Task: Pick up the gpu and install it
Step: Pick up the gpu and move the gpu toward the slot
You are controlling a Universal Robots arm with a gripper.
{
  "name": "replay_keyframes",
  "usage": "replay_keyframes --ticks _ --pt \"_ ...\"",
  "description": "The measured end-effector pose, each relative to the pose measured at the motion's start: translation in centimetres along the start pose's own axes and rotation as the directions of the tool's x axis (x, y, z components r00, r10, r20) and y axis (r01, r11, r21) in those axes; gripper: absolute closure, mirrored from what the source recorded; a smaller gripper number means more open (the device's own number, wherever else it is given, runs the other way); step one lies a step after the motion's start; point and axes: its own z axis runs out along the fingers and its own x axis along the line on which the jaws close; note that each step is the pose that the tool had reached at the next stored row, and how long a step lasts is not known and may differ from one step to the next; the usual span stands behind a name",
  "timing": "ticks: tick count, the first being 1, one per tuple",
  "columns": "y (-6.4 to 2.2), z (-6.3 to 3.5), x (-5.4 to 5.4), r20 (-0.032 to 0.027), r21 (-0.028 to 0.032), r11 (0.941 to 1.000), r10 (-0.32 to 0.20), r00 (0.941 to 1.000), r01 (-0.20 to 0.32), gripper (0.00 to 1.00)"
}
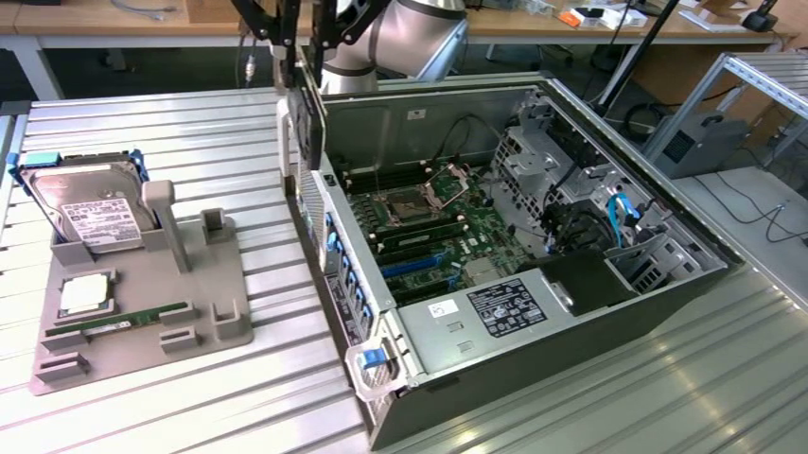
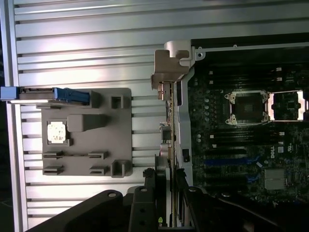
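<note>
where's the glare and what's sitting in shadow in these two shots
Exterior view: a pale sheen runs along the ridges of the table, while the computer case is dark inside around the cables and drive bays. Wrist view: a bright streak crosses the table slats, the gripper holding the gpu reads as a dark shape, and the motherboard is dim.

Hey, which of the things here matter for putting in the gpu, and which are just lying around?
For the job: gpu, clamped upright in the gripper at the open computer case wall; motherboard inside.

Lying about: hard drive, memory stick and processor chip, all in the grey holder.
</note>
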Motion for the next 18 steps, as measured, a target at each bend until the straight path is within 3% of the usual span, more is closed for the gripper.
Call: replay_keyframes --ticks 18 --pt "0.06 0.29 -3.2 0.0000 0.0000 1.0000 0.000 1.0000 0.000 0.73"
